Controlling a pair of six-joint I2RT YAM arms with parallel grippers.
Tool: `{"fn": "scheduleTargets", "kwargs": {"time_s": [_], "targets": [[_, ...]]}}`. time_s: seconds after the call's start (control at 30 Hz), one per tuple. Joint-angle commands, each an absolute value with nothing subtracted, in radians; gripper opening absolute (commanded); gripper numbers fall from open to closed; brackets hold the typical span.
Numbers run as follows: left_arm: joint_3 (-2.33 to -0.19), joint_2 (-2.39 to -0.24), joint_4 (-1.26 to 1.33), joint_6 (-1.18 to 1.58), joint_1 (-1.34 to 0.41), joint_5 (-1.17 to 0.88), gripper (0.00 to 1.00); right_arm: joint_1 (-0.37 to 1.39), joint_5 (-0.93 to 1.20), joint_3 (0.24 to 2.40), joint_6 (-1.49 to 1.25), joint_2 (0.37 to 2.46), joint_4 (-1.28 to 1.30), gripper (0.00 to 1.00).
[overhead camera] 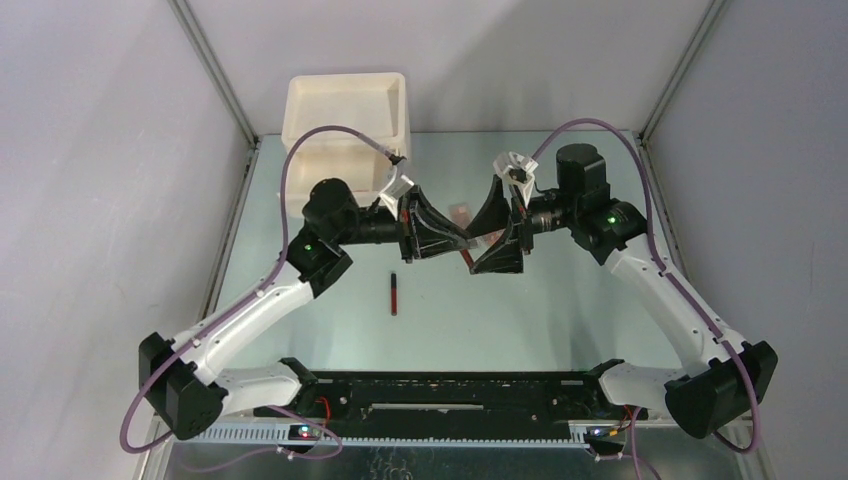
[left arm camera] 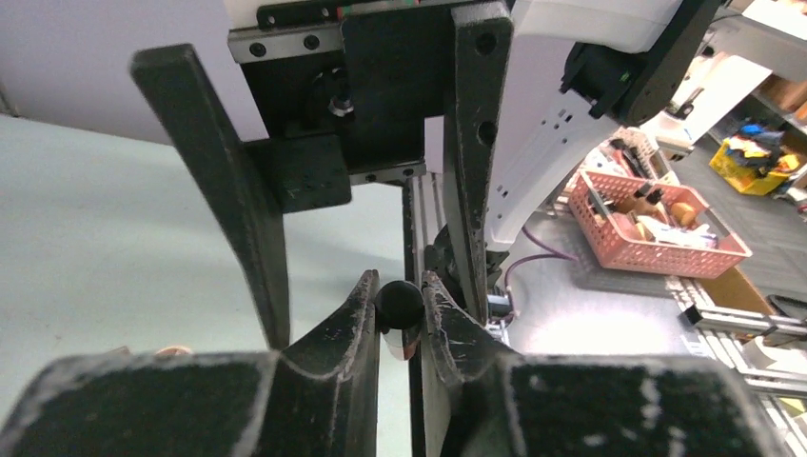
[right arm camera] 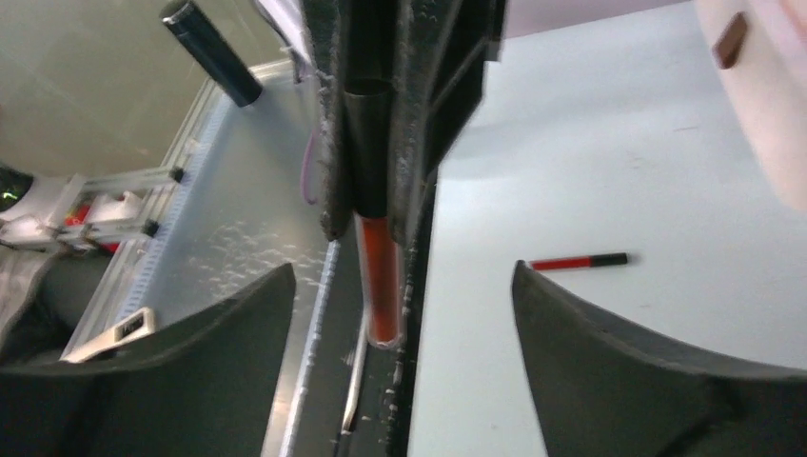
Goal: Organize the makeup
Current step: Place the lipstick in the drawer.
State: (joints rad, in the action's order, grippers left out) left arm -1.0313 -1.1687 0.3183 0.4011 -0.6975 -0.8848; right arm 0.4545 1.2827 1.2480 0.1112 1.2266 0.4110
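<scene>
The slim tube point(right arm camera: 381, 276), glossy red along its body with a black cap on one end, hangs in the air over the middle of the tabletop point(overhead camera: 560, 310), a little toward the far edge. The left gripper point(left arm camera: 400, 286) is clenched on the tube's black cap, while the right gripper point(right arm camera: 402, 276) faces it with its jaws spread wide on either side of the red end, touching nothing. A second red-and-black tube point(overhead camera: 394, 293) lies flat left of centre, nearer the near edge, and a cream box point(overhead camera: 345, 110) stands at the far left corner.
</scene>
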Motion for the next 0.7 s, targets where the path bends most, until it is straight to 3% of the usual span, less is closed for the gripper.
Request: {"fn": "scheduleTargets", "kwargs": {"time_s": [0.0,0.13,0.3,0.67], "targets": [[-1.114,-1.093,0.194,0.258,-0.699,-0.849,0.00,0.442,1.195,1.279,0.233,1.189,0.509,0.99],[-1.167,-1.040,-0.051,0.019,-0.696,-0.713,0.00,0.425,1.113,1.279,0.298,1.175,0.580,1.00],[-1.209,-0.973,-0.266,-0.285,-0.696,-0.388,0.00,0.400,1.064,1.279,0.373,1.177,0.688,1.00],[-1.152,-1.020,-0.233,-0.897,-0.690,0.261,0.00,0.339,1.022,1.233,0.408,1.141,0.689,1.00]]}}
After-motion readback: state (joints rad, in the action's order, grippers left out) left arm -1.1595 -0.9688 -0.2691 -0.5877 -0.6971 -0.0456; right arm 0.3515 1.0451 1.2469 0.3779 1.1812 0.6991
